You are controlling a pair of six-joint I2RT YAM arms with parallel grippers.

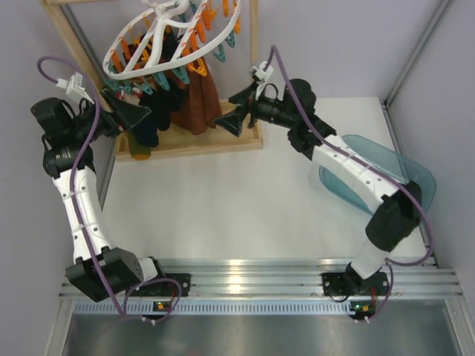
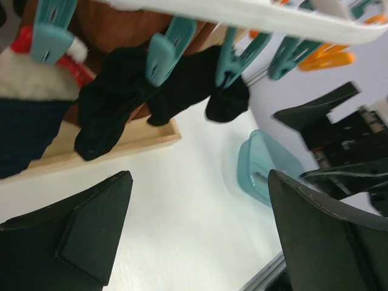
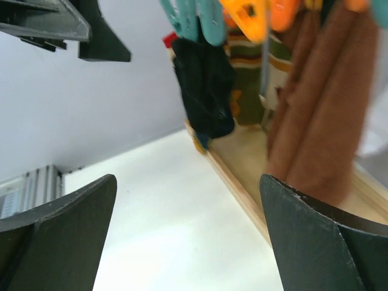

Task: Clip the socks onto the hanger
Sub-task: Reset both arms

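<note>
The round white hanger (image 1: 174, 37) with orange and teal clips hangs from the wooden frame at the back. Three black socks (image 2: 106, 115) (image 2: 182, 85) (image 2: 227, 103) hang from teal clips (image 2: 163, 54) under its rim (image 2: 254, 15); the right wrist view shows one black sock (image 3: 203, 85) clipped up. My left gripper (image 1: 141, 116) (image 2: 200, 206) stands open and empty, just left of and below the socks. My right gripper (image 1: 228, 110) (image 3: 188, 212) is open and empty too, right of the hanging clothes, facing the left one.
Rust-brown cloth pieces (image 1: 197, 104) (image 3: 321, 109) hang beside the socks. The wooden frame's base (image 1: 193, 144) (image 3: 242, 176) lies under the hanger. A teal bin (image 1: 371, 178) (image 2: 260, 167) stands at the right. A red, white and navy sock (image 2: 30, 79) hangs at the left.
</note>
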